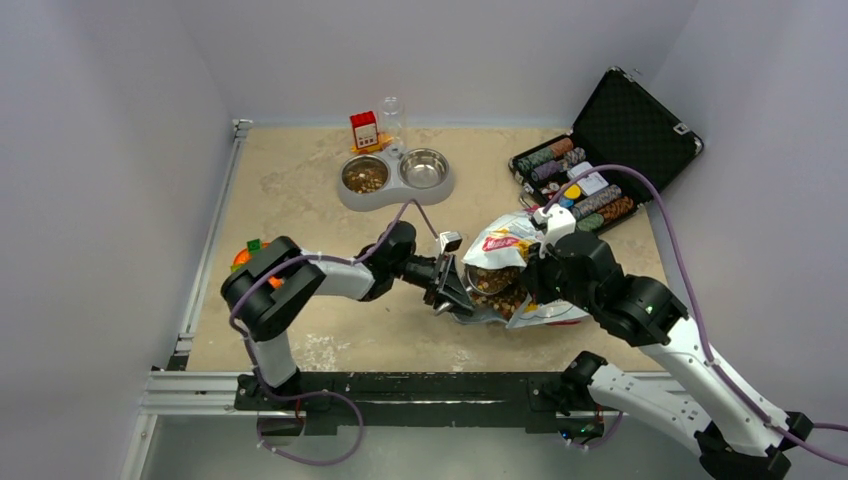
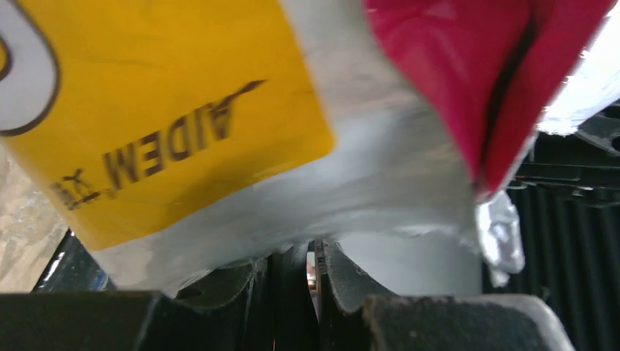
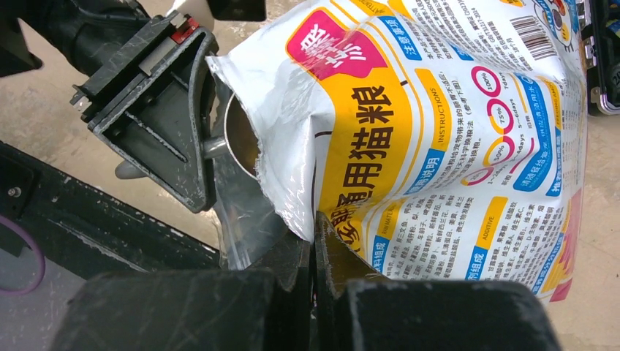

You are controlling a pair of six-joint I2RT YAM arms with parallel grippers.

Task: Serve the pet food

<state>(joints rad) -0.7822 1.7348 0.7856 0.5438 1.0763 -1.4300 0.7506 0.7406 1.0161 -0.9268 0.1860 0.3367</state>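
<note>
The white-and-yellow printed bag (image 1: 510, 240) lies on its side mid-table with its mouth open toward the left arm. Brown pet food (image 1: 505, 298) shows inside the mouth. My left gripper (image 1: 447, 283) is shut on the handle of the metal scoop (image 1: 487, 280), whose bowl sits inside the bag's mouth. The scoop also shows in the right wrist view (image 3: 237, 135). In the left wrist view the bag (image 2: 365, 161) fills the frame above my left gripper (image 2: 314, 248). My right gripper (image 3: 313, 227) is shut on the bag's (image 3: 439, 124) mouth edge and holds it up. It also shows in the top view (image 1: 535, 275).
A grey double bowl (image 1: 395, 195) stands at the back centre, its left dish holding kibble (image 1: 365, 176) and its right dish (image 1: 424, 168) bare. A red box (image 1: 364, 130) and a clear bottle (image 1: 392, 115) stand behind it. An open black case of poker chips (image 1: 600, 170) is at the back right. An orange object (image 1: 245, 257) lies by the left rail.
</note>
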